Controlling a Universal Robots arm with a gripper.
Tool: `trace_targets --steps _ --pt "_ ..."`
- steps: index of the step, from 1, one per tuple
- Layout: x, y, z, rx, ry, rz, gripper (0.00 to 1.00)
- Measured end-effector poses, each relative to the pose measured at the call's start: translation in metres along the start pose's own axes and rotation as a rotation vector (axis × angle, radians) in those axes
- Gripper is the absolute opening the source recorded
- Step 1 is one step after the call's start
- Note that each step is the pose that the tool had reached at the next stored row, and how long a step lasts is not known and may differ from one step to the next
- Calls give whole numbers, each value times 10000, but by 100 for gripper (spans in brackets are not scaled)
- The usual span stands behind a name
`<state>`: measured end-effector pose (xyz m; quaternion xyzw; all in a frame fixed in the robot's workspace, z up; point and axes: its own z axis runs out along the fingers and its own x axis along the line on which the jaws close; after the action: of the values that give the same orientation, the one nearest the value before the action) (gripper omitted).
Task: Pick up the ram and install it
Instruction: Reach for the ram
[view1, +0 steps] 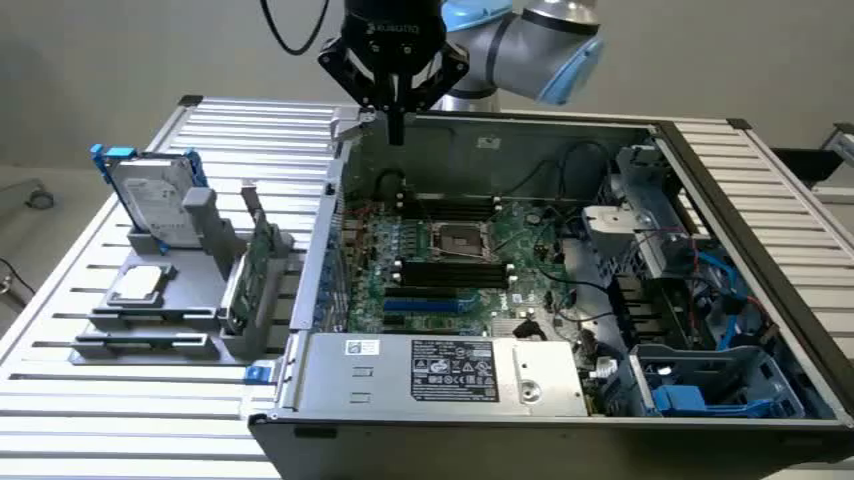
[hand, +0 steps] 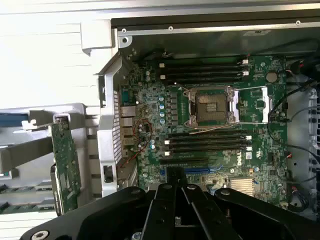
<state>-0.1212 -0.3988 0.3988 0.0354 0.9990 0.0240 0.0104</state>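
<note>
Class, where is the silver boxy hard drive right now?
On the exterior view's left, the silver boxy hard drive stands upright in the grey holder, beside the open computer case.

The ram (view1: 260, 275) is standing upright on its long edge in the grey rack on the surface, at the exterior view's left, just beside the computer case wall. It is showing as a thin green board, and its chips are not resolving.

Robotics lab: open computer case (view1: 318, 270) on slatted aluminium table (view1: 134, 400).
</note>
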Motion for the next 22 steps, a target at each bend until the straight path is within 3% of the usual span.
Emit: trace_targets --steps 10,22 --pt "11 -1 -8 2 1 0 11" --pt "545 -40 21 19 54 2 11"
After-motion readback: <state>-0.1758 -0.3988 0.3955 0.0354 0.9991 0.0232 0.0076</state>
